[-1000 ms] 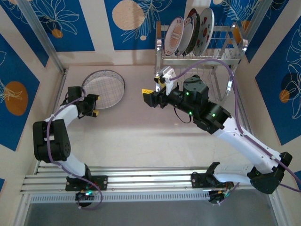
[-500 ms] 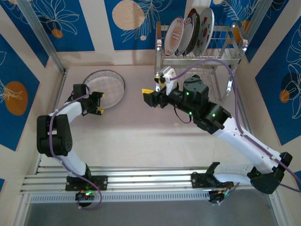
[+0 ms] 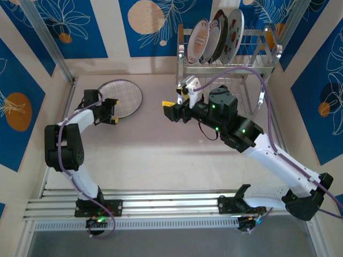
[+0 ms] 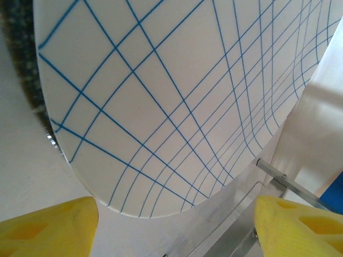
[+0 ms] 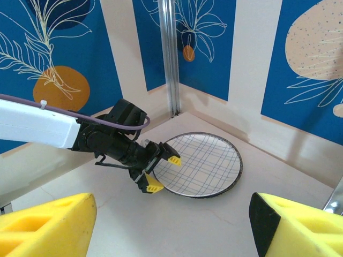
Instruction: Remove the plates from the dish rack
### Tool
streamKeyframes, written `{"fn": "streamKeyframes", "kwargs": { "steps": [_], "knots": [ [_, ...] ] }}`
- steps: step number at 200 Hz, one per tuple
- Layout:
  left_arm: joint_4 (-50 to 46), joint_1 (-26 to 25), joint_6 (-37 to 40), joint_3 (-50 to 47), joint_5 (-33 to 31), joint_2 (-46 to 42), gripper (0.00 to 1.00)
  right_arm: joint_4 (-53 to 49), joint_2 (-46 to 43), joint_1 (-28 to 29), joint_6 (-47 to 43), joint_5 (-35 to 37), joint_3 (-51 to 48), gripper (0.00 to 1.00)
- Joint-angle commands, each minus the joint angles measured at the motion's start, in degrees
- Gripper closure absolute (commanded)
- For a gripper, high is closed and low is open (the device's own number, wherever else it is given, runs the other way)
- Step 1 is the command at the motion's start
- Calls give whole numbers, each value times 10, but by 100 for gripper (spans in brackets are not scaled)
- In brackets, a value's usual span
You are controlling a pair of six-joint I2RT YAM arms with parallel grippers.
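A plaid-grid plate (image 3: 122,96) (image 5: 203,163) lies flat on the table at the back left, and a dark speckled rim (image 4: 21,59) shows under its edge. My left gripper (image 3: 109,113) (image 5: 162,172) (image 4: 174,235) stands open at that plate's near rim, holding nothing. The plate (image 4: 177,91) sits just ahead of its yellow fingertips (image 4: 48,227). The chrome dish rack (image 3: 257,67) stands at the back right with at least four plates (image 3: 217,37) upright in its upper tier. My right gripper (image 3: 177,100) (image 5: 171,230) hovers open and empty at mid-table, left of the rack.
Blue patterned walls close in the table at the back and on both sides. A metal corner post (image 5: 170,59) rises behind the plaid plate. Bare tabletop (image 3: 155,150) stretches between the two arms.
My left arm has swung toward the back, bringing its gripper up to the plaid plate's near rim. The right arm has not moved.
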Motion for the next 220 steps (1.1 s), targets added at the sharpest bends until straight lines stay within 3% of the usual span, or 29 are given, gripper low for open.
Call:
{"fn": "streamKeyframes", "kwargs": {
  "steps": [1, 92, 139, 168, 220],
  "knots": [
    [-20, 2, 13, 32, -10, 12, 24, -3, -13, 0, 6, 12, 18, 24],
    [-42, 3, 31, 31, -25, -25, 23, -10, -11, -2, 7, 27, 20, 24],
    [-61, -16, 50, 56, -29, -83, 22, -46, -8, -23, 8, 81, 64, 25],
    [-64, -55, 87, 101, -39, -119, 20, -99, -1, -88, 30, 127, 126, 30],
    [-53, -159, 186, 179, -54, -176, 19, -164, 43, -309, 115, 92, 222, 33]
  ]
}}
